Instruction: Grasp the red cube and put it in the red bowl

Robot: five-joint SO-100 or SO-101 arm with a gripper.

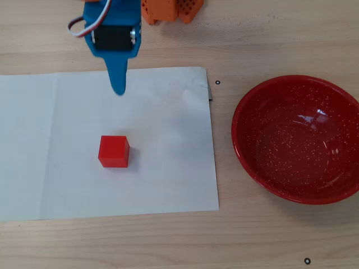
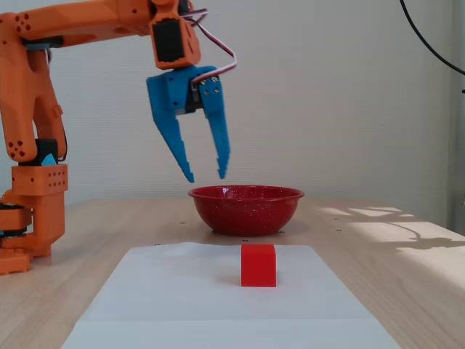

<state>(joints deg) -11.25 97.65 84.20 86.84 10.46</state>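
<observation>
The red cube (image 1: 114, 151) sits on a white sheet of paper (image 1: 50, 168); in the fixed view the red cube (image 2: 259, 265) stands at the sheet's middle. The red bowl (image 1: 297, 138), speckled and empty, rests on the wood to the right of the paper in the overhead view; in the fixed view the red bowl (image 2: 245, 209) lies behind the cube. My blue gripper (image 2: 206, 177) hangs open and empty well above the table, fingers pointing down, to the left of and behind the cube. In the overhead view the gripper (image 1: 119, 89) is above the cube in the picture.
The orange arm base (image 2: 33, 211) stands at the left of the fixed view. The white paper (image 2: 218, 305) covers the near table. Small black marks (image 1: 307, 261) dot the wooden tabletop (image 1: 235, 235).
</observation>
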